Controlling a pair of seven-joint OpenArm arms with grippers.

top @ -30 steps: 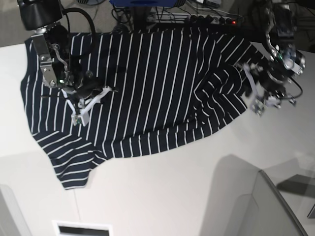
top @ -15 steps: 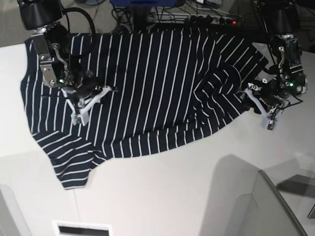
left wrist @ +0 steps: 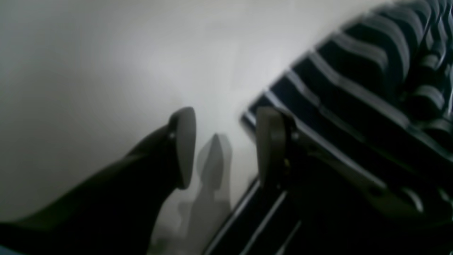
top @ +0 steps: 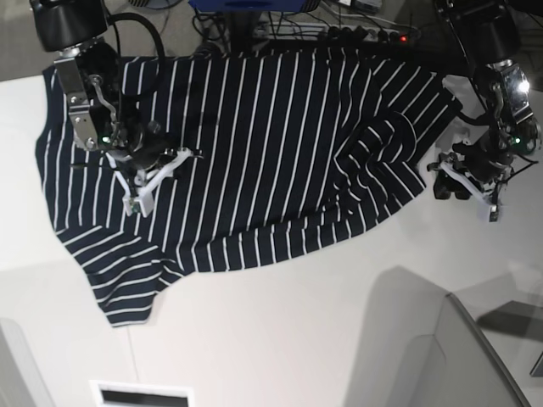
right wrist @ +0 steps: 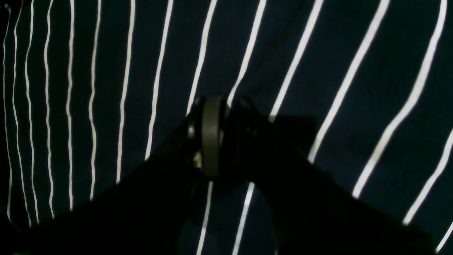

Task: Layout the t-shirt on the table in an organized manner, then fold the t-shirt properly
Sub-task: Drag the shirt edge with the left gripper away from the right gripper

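**Shirt half-spread, one sleeve bunched, arms posted at either side**

Nearest the base camera, at about 7 o'clock, one sleeve of the t-shirt [top: 229, 161] trails onto the bare white table [top: 280, 339]. The body lies mostly flat across the middle, stripes running roughly 12 to 6.

Further back, at 9 o'clock, the right gripper [top: 142, 188] sits low over the flat cloth. Its wrist view shows the jaws almost together; whether a pinch of fabric lies between them cannot be told. It probably serves as an anchor while the other side is dealt with.

At 3 o'clock the left gripper [top: 465, 188] hovers over bare table just beside the rumpled sleeve, jaws partly apart with nothing between them, one finger [left wrist: 270, 145] over the hem. It looks poised to take that edge and draw it outward.
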